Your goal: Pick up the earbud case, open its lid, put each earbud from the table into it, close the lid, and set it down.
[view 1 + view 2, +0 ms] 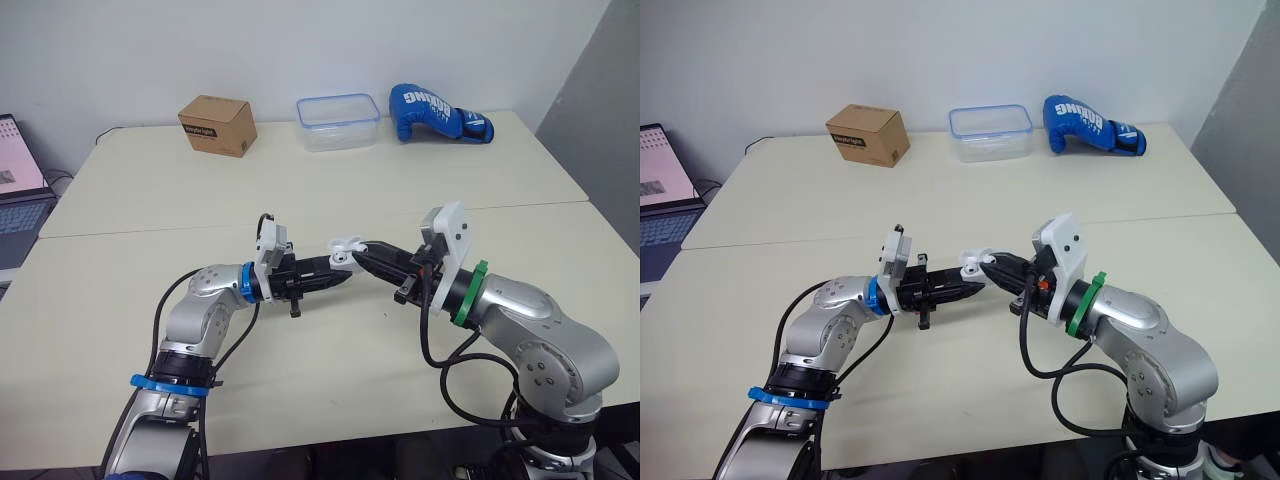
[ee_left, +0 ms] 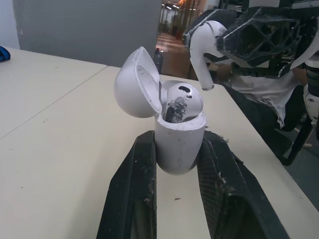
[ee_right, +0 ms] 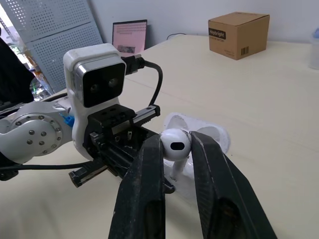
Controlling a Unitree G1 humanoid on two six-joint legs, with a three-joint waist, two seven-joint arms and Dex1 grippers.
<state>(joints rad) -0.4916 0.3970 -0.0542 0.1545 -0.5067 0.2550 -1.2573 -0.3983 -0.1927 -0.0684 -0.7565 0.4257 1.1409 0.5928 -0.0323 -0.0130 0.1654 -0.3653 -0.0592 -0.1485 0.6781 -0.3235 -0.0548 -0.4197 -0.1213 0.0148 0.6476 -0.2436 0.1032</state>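
A pale cream tabletop (image 1: 300, 190) spreads across the scene, with a seam running from side to side across its middle. Three things stand in a row along its far edge. Toward the left is a brown cardboard box (image 1: 217, 125) with a printed label on its side. In the middle is a clear plastic container (image 1: 338, 121) with a blue rim. Toward the right a blue boxing glove (image 1: 437, 113) with white lettering lies on its side, near the container but not touching it. Beyond the tabletop's left edge an open laptop (image 1: 18, 175) shows a pinkish screen. A thin cable (image 1: 108, 132) trails past the far left corner, and a white wall (image 1: 300, 40) stands behind.
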